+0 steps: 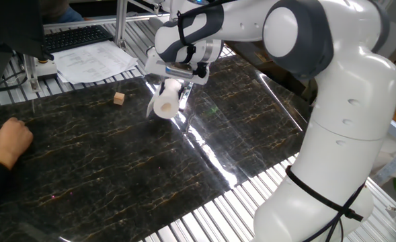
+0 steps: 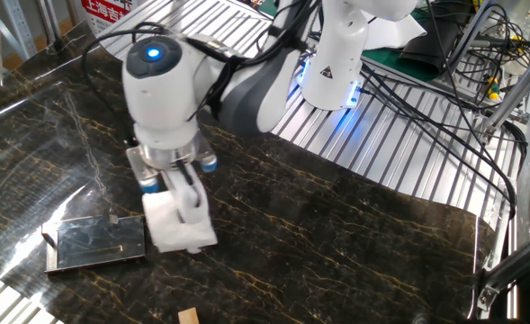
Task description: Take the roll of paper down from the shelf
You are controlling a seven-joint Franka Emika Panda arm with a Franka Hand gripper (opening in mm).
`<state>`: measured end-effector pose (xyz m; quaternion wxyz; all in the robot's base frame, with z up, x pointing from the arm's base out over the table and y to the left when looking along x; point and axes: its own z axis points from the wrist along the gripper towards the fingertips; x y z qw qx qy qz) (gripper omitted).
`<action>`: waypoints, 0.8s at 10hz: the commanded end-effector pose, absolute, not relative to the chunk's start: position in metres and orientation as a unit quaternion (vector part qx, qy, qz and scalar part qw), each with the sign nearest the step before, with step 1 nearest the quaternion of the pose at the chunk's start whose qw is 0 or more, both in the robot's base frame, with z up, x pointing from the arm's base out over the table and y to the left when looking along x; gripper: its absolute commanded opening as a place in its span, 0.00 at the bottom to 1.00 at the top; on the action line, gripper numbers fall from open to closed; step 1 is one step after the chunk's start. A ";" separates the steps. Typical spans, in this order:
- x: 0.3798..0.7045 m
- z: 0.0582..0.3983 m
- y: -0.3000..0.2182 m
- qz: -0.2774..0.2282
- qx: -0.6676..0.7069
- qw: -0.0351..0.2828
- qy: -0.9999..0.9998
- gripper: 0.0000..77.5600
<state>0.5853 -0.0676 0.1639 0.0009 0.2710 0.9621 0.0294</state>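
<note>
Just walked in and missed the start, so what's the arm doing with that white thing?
The gripper is shut on the paper roll and holds it above the dark table, just beside the shelf, whose flat top is bare. A small wooden cube sits untouched on the table, and a person's hand rests at the table's edge.

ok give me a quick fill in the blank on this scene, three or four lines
1. The tool is shut on the roll of ____.
2. In the other fixed view, the roll of paper now sits to the ____ of the shelf.
3. The small wooden cube lies on the dark ____.
4. At the table edge, a person's ____ is in view.

Missing words: paper; right; table; hand
</note>
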 end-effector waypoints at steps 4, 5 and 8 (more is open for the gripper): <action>0.574 0.144 -0.056 0.002 0.108 -0.034 0.994 0.02; 0.574 0.146 -0.056 0.004 0.102 -0.044 0.994 0.02; 0.572 0.158 -0.056 0.006 0.072 -0.052 0.996 0.02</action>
